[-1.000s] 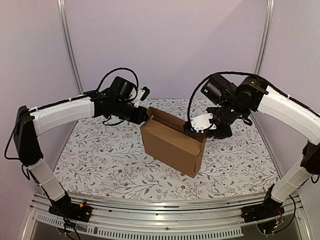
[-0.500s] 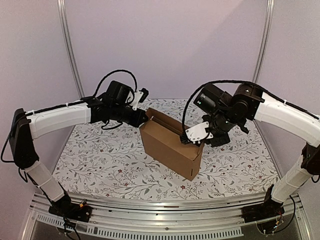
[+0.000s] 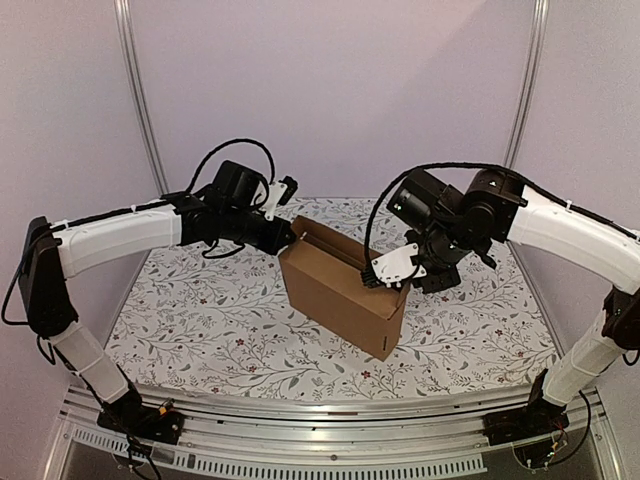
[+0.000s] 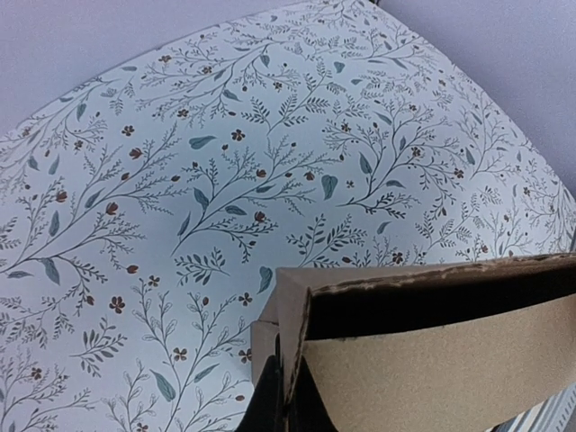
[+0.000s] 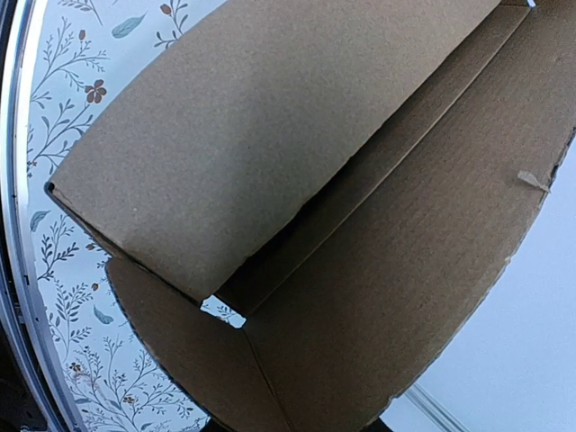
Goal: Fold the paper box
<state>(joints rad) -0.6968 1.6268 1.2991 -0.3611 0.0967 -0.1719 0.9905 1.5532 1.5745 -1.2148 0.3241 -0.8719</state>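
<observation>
The brown paper box (image 3: 345, 290) stands on the floral table, top open, long side toward the near edge. My left gripper (image 3: 291, 232) is shut on the upright flap at the box's far left corner. In the left wrist view its dark fingers (image 4: 268, 407) pinch the edge of that cardboard wall (image 4: 432, 360). My right gripper (image 3: 392, 268) sits at the top of the box's right end. Cardboard (image 5: 270, 144) fills the right wrist view, and a folded corner of it runs down between the barely visible fingertips (image 5: 184, 425).
A floral cloth (image 3: 200, 320) covers the table. A metal rail (image 3: 330, 440) carrying the arm bases runs along the near edge. Two upright poles (image 3: 140, 100) (image 3: 525, 80) stand at the back corners against plain walls.
Since a second ago my right arm swung left and lower onto the box's right end, and the box shifted slightly left. Over the last half second nothing visibly moved.
</observation>
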